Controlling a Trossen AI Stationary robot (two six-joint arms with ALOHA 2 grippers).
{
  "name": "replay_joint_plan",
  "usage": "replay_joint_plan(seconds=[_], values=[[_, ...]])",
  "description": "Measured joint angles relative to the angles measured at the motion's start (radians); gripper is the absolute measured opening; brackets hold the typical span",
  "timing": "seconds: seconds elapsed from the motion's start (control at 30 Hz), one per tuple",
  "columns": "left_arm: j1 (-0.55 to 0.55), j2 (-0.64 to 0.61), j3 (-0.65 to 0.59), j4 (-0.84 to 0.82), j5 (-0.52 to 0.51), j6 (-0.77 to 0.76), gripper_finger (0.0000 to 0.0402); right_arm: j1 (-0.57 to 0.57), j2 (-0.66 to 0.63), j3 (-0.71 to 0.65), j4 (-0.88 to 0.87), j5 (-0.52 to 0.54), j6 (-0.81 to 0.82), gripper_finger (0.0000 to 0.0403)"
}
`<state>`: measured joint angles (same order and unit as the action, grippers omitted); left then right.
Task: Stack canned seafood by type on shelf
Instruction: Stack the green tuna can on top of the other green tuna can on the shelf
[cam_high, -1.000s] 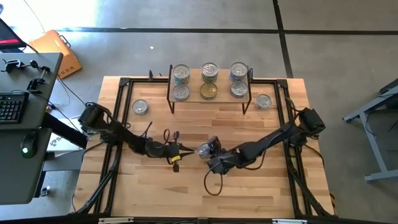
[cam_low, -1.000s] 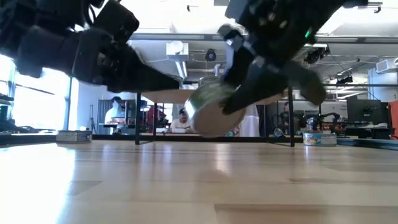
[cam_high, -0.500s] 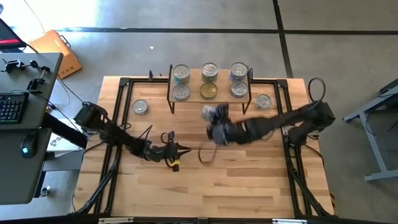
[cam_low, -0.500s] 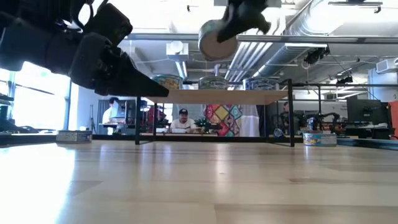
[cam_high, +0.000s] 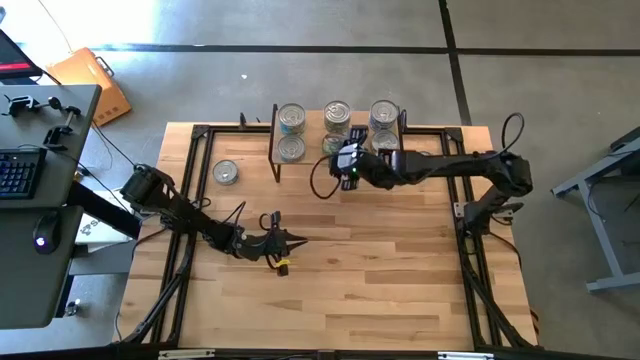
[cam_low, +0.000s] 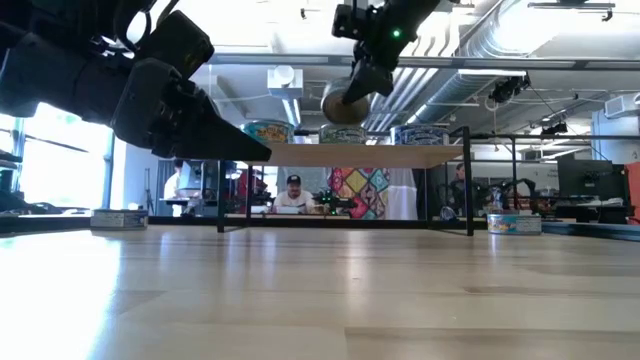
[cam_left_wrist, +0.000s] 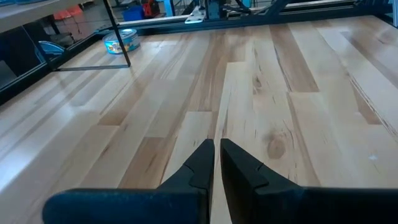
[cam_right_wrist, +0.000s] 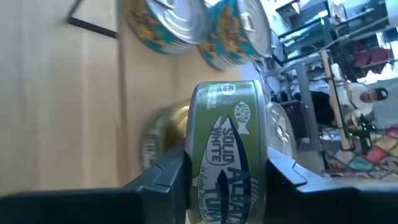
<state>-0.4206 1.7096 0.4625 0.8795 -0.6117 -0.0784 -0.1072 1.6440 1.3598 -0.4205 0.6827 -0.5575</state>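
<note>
The shelf stands at the table's far edge with several tins of canned seafood on its top. My right gripper hangs over the shelf's near middle, shut on a green-labelled tuna tin. In the low view this tin is in the air just above the shelf's tins. A gold-lidded tin stands on the shelf right behind it. My left gripper is shut on nothing, low over the table's middle left; its fingers point along the bare wood. My right gripper pinches the green-labelled tin between its two fingers, one on each flat end, so the label faces the wrist camera. The fingers slant down toward the table's far left. The tin is on edge, tilted, clear of the shelf and the tins.
One tin lies on the table left of the shelf; another is to the shelf's right. Black rails run along the table's sides. The near half of the tabletop is bare wood. People sit in the room beyond.
My right gripper has carried the tin from low over the table's middle up and toward the far edge, to above the shelf's near middle. The wrist has rolled on the way, and the grip has stayed shut on the tin.
</note>
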Motion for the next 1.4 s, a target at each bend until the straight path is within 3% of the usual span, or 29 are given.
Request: replay_joint_plan(seconds=[0.1,0.3,0.8,1.17,1.4], values=[[0.000,0.000,0.000,0.000,0.000,-0.008,0.0018,-0.012,0.000,0.000,0.000,-0.016,0.002,0.0132],[0.000,0.000,0.000,0.000,0.000,-0.023,0.0018,-0.029,0.000,0.000,-0.004,-0.180,0.002,0.0171],[0.000,0.000,0.000,0.000,0.000,-0.024,0.0018,-0.044,0.000,0.000,-0.009,-0.084,0.045,0.0183],[0.000,0.000,0.000,-0.001,0.000,-0.025,0.0018,-0.044,0.000,0.000,-0.037,-0.065,0.060,0.0256],[0.000,0.000,0.000,-0.001,0.000,-0.024,0.0018,-0.044,-0.001,0.000,-0.060,-0.061,0.060,0.0244]])
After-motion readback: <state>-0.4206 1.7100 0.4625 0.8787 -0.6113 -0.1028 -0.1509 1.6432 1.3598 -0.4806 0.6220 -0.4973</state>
